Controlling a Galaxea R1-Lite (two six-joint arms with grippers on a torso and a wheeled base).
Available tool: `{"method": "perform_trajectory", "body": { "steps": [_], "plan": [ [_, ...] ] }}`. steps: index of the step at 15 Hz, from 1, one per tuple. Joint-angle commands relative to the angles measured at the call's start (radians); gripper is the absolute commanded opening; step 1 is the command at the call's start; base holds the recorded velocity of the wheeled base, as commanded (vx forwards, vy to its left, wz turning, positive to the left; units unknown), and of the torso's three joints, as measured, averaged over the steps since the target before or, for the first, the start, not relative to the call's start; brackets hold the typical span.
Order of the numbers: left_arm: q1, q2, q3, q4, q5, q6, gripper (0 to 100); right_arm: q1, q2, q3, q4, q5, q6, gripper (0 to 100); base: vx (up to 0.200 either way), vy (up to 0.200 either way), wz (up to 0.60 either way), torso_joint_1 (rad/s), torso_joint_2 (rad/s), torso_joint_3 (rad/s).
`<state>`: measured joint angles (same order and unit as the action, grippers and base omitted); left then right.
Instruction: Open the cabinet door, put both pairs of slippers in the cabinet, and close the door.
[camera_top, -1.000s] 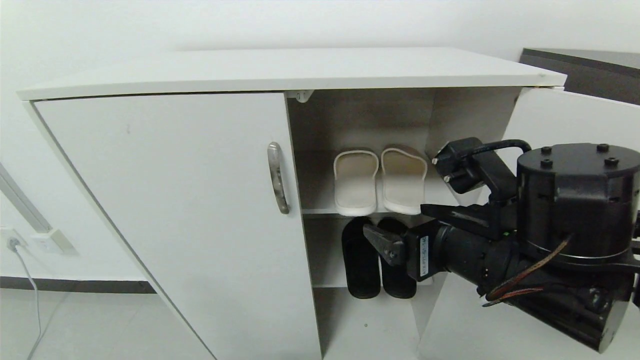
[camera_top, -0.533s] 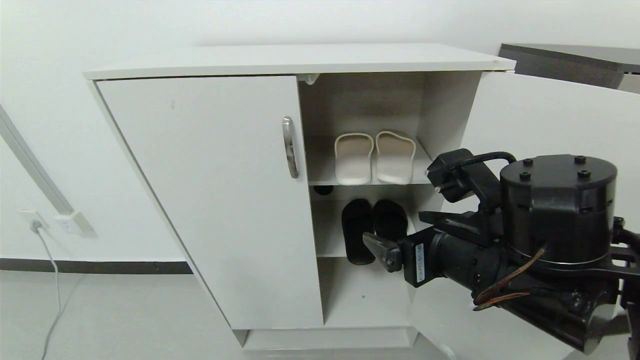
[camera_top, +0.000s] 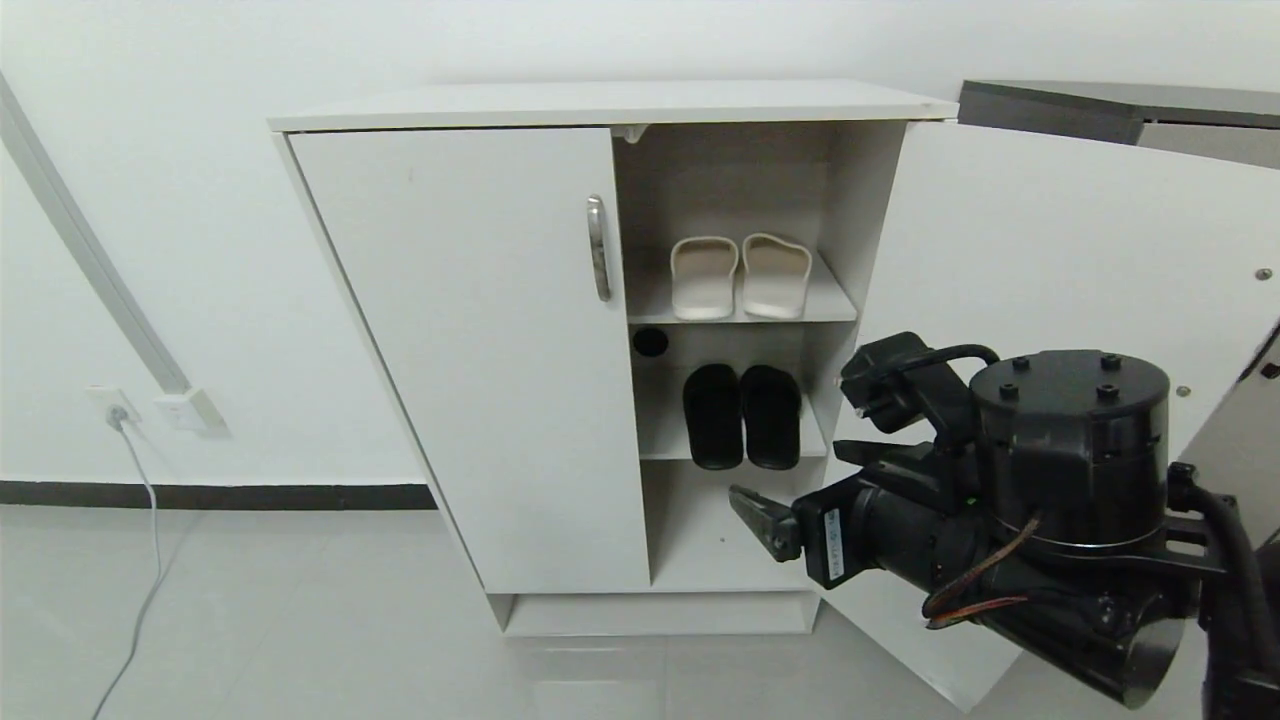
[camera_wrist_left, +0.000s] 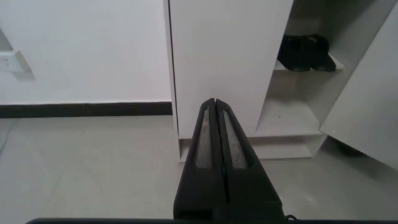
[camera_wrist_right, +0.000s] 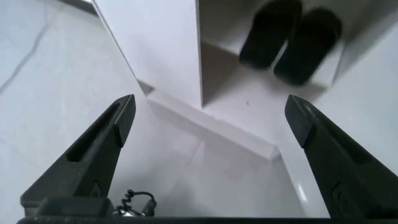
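1. The right gripper (camera_wrist_right: 210, 106) hangs low in front of the cabinet (camera_top: 600, 100), jaws spread wide with nothing between them. In the head view its wrist hides part of the jaws and the lower part of the open right door (camera_top: 1050, 260).
2. The left gripper (camera_wrist_left: 214, 109) has its fingers pressed together on nothing. It is above the floor (camera_top: 250, 620), facing the closed left door (camera_top: 480, 350).
3. The white pair (camera_top: 740, 277) lies side by side on the upper shelf (camera_top: 835, 308). The black pair (camera_top: 742, 415) lies side by side on the shelf below (camera_top: 660, 445). In the right wrist view the black pair's far ends are close to the top edge.
4. There is a dark round spot (camera_top: 650, 342) just under the upper shelf. We cannot tell what it is.
5. The floor is pale grey glossy tile.
6. The wall (camera_top: 150, 150) is white, with a black skirting (camera_top: 200, 495).
7. A cable (camera_top: 150, 540) trails from a socket (camera_top: 110, 410) to the floor, and a grey strip (camera_top: 80, 250) slants up the wall.
8. A grey unit (camera_top: 1100, 105) stands behind the open door, cut off at the edge.
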<state>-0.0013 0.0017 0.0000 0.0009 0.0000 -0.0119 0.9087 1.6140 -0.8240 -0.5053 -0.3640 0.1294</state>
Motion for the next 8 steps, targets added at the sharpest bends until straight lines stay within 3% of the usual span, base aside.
{"method": "perform_trajectory", "body": {
  "steps": [1,8],
  "plan": [
    [0.0,0.001,0.0,0.001,0.002,0.0,0,-0.004,0.026,0.002,-0.001,0.0,0.001,100,0.0,0.0,0.0,0.0,0.0,0.0],
    [0.0,0.001,0.0,0.001,0.0,0.001,0,-0.005,0.061,-0.004,-0.002,-0.001,0.001,100,0.0,0.0,0.0,0.0,0.0,0.0]
  ]
}}
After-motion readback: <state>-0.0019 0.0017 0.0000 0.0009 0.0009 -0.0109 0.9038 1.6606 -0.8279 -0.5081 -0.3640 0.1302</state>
